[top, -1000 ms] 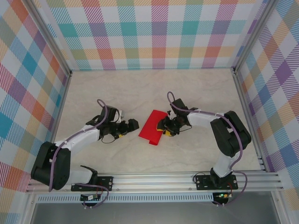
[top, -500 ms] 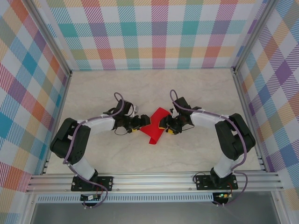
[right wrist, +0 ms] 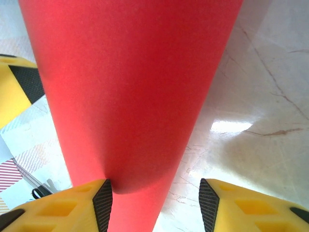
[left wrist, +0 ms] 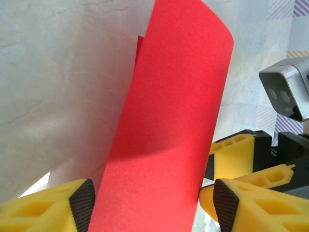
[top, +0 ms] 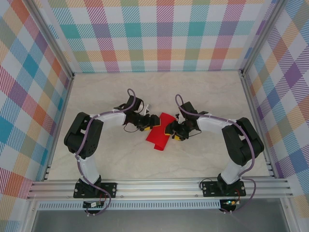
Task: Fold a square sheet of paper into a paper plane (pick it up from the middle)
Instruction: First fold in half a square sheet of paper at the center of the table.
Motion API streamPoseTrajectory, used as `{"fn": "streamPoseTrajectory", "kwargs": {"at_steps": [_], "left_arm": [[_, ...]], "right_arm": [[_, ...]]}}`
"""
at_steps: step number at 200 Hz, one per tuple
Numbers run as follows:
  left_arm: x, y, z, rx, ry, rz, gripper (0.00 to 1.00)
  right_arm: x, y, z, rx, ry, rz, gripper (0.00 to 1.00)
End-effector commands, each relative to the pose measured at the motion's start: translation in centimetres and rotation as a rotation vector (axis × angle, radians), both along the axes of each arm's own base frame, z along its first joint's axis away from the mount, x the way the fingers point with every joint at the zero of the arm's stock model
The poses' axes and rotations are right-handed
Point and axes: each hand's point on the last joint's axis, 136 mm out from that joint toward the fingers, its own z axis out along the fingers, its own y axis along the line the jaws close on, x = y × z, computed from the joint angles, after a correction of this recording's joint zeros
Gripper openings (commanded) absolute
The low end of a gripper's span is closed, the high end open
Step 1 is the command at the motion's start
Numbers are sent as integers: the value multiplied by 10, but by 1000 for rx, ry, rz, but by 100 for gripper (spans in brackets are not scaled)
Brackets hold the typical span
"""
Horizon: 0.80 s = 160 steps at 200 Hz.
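The square sheet of paper (top: 159,136) is bright red and bowed into an arch over the middle of the marble table (top: 203,92). My left gripper (top: 147,123) reaches in from the left and straddles the sheet's edge. In the left wrist view the paper (left wrist: 169,121) runs between my left gripper's (left wrist: 154,205) black pads, which stand apart. My right gripper (top: 173,130) comes in from the right. In the right wrist view the paper (right wrist: 130,82) leans on its left pad (right wrist: 102,203), and bare table shows before the right pad. Both grippers are open.
Checked walls (top: 164,34) close in the table on three sides. An aluminium rail (top: 159,186) with both arm bases runs along the near edge. The right gripper's yellow fingers (left wrist: 241,150) sit close beside the left gripper's.
My left arm has swung right to the paper, and its jaws have narrowed around the sheet's left edge. The paper has barely changed its arched shape. The right gripper has barely moved.
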Motion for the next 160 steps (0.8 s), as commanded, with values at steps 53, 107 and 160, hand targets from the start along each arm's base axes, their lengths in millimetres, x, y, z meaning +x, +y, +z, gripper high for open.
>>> {"fn": "streamPoseTrajectory", "kwargs": {"at_steps": [53, 107, 160], "left_arm": [[-15, -10, 12, -64, 16, -105, 29], [-18, -9, 15, -81, 11, -94, 11], [-22, -19, 16, -130, 4, -41, 8]], "right_arm": [[-7, -2, -2, 4, 15, 28, 54], [-5, -4, 3, 0, 6, 7, 55], [1, -3, 16, 77, -19, -93, 66]]}}
